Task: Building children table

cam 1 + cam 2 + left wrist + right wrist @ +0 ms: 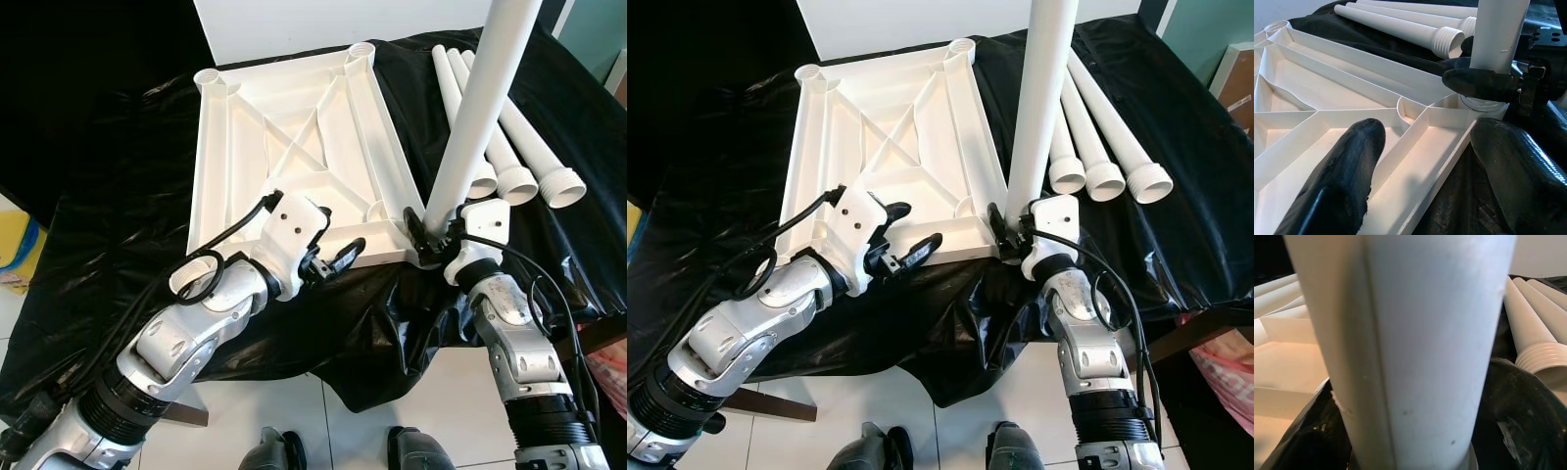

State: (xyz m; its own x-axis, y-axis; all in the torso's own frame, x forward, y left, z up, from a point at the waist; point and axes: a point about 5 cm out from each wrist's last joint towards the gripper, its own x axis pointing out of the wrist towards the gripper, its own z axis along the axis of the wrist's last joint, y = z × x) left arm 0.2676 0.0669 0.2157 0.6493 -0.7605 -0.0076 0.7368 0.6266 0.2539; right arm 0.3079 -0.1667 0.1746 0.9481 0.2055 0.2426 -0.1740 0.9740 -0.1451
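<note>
So far, one leg of four is being fitted.

Left eye view: white tabletop (294, 157) lies underside up on a black sheet (118, 196), ribs and corner sockets showing. Right gripper (431, 238) clamps the base of an upright white leg (480, 108) standing at the near right corner socket. Whether the leg is fully seated I cannot tell; the joint is hidden behind the fingers. Three spare legs (519, 157) lie side by side on the sheet, just beside the tabletop's right edge, threaded ends toward the robot. Left gripper (328, 259) sits at the near edge of the tabletop, fingers spread, holding nothing.

Right eye view: same layout. The far corner sockets (960, 47) are empty, and the near left one is hidden by the left arm. Judgement: three legs remain, so the task is roughly a quarter done at best.

Left wrist view: the two black fingers (1347, 166) straddle the near rim of the tabletop, wide apart. Beyond them, the standing leg enters its socket with the right gripper's finger across it.

Right wrist view: leg close up, a dark finger on each side, pressed against it.

Obstructions: the loose sheet bunches below the near edge. The spare legs lie close to the working corner and could roll if knocked.
</note>
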